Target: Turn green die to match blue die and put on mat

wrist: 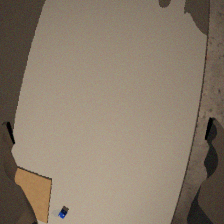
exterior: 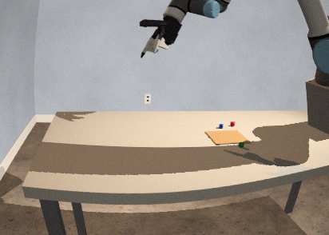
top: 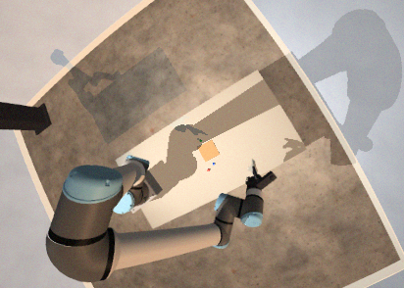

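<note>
- Beside the orange mat [top: 209, 151] [exterior: 227, 137] [wrist: 36, 191], in the arm's shadow, your green die [top: 200, 140] [exterior: 241, 145] sits just off one corner; its top number is too small to read.
- Across the mat, the blue die [top: 214, 164] [exterior: 221, 126] [wrist: 63, 212] sits near the red die [top: 209, 169] [exterior: 232, 124]; read the blue top up close before choosing a turn.
- High above the table [top: 235, 156] [exterior: 120, 127] [wrist: 110, 100], your pincer [top: 253, 166] [exterior: 153, 51] [wrist: 109, 121] is spread wide with nothing between its fingers.
- Bring it over the green die, square to two side faces, and descend straight, keeping the fingertips off the mat's edge.
</note>
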